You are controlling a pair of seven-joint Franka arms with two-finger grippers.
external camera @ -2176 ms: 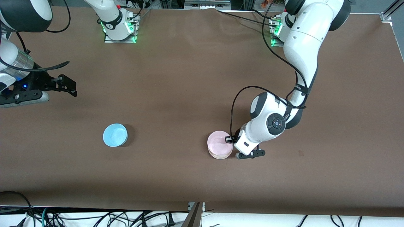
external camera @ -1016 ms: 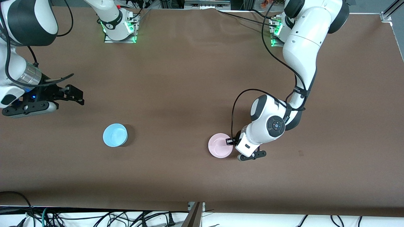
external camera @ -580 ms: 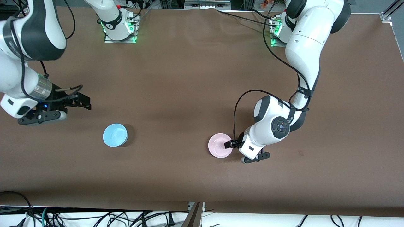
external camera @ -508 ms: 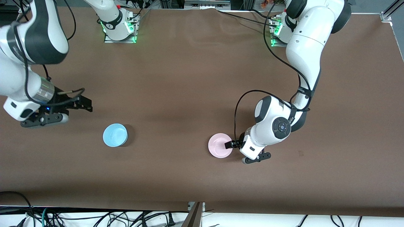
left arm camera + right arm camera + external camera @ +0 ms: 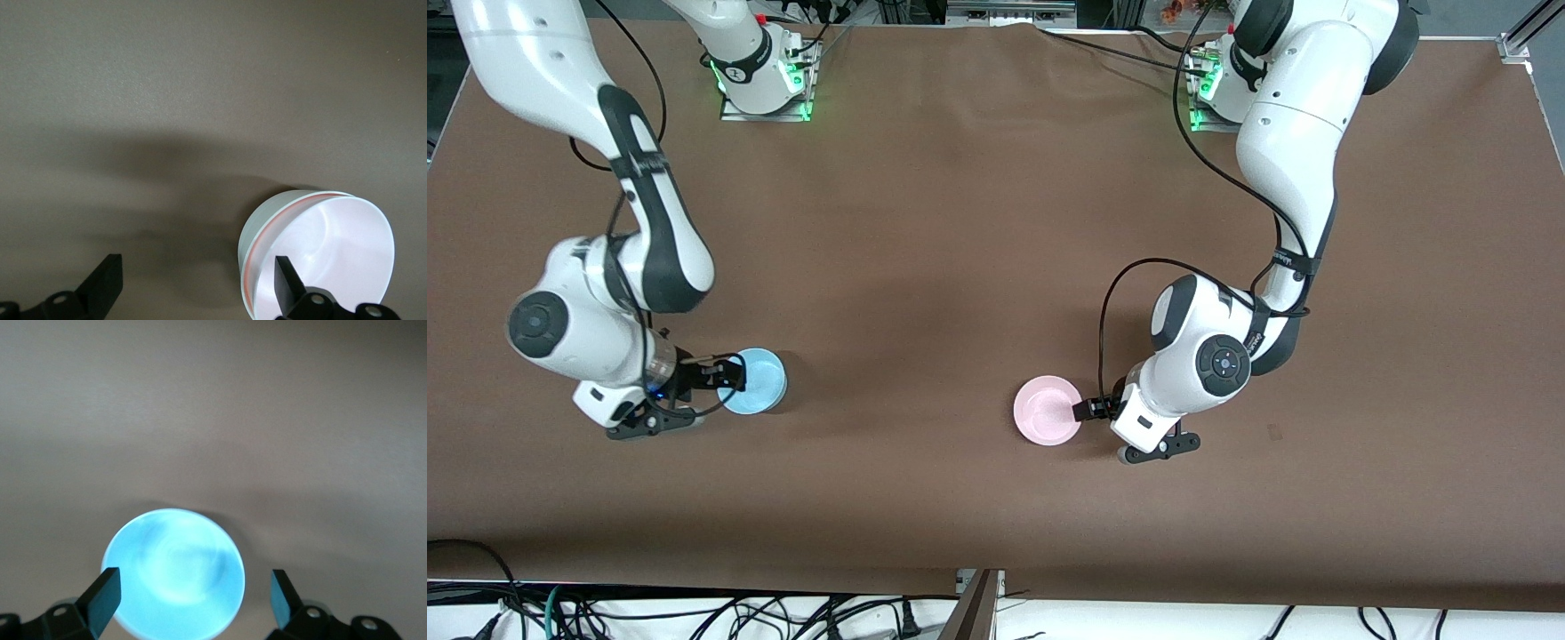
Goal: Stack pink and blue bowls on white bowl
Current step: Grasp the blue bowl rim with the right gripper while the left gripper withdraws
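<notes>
The blue bowl (image 5: pixel 752 380) sits upright on the brown desk (image 5: pixel 960 222) toward my right arm's end, and it looks to me like thin, stiff plastic: light enough to lift with little squeeze, smooth enough to slip, and likely to skate across the desk if I nudge it sideways. I judge the rim to be the place to take it, one finger inside the wall and one outside, pinching near the top edge, not trying to span the whole bowl. My right pincer (image 5: pixel 720 378) is coming down toward the edge of this bowl that faces the right arm's end, fingers spread wide with nothing between them; in the right wrist view the blue bowl (image 5: pixel 175 572) lies centred in the gap. That arm reaches down from its base with the elbow bent and the wrist pointing toward the bowl. My left pincer (image 5: pixel 1096 409) is also spread apart and holds nothing, just beside the pink bowl (image 5: pixel 1048 410), which stands well apart from the blue one toward the left arm's end. In the left wrist view the pink bowl (image 5: pixel 333 260) is nested in the white bowl (image 5: pixel 257 250), whose wall shows beneath a thin pink rim, with one finger (image 5: pixel 288 287) at that rim. The left arm folds down with its wrist low over the desk.
</notes>
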